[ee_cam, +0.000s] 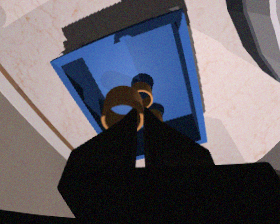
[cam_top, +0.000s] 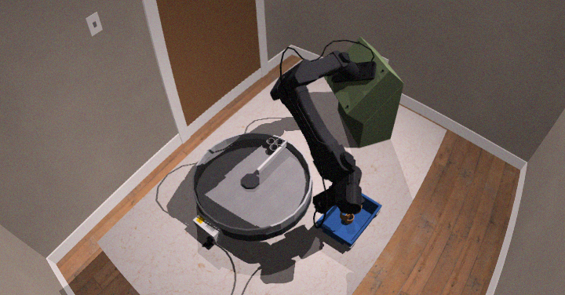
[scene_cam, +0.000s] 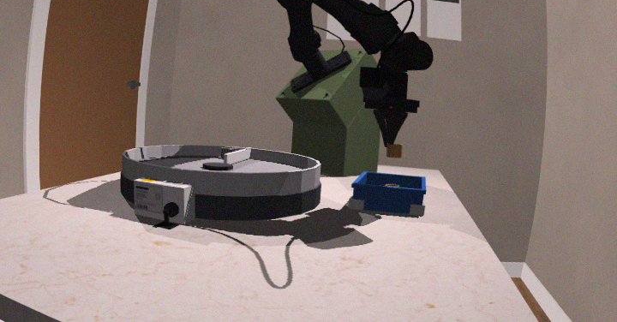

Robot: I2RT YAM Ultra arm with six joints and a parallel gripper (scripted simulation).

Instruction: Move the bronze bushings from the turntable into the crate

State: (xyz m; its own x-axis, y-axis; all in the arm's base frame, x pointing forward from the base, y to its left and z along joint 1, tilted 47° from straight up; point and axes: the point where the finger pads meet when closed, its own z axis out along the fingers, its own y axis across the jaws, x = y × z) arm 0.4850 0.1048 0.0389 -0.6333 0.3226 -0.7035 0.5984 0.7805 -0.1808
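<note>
wrist view: my jaws [cam_top: 348, 205] [scene_cam: 388, 144] are closed on one wall of a bronze bushing [cam_top: 348, 221] [scene_cam: 393, 151] [ee_cam: 122, 94], its body offset beside the tips, above the crate [cam_top: 336, 234] [scene_cam: 399, 199] [ee_cam: 195, 80]; release calls for centring the bushing, not the jaws.

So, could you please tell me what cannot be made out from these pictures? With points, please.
- Top: the fingertips, hidden beneath the wrist of the arm.
- Exterior: most of the crate [cam_top: 358, 229] [scene_cam: 387, 199] [ee_cam: 163, 55] floor, behind its front wall.
- Wrist: how many bushings lie in the crate; the claw [ee_cam: 140, 114] covers its near part.
- Exterior: print on the white box [scene_cam: 148, 196], too small.
</note>
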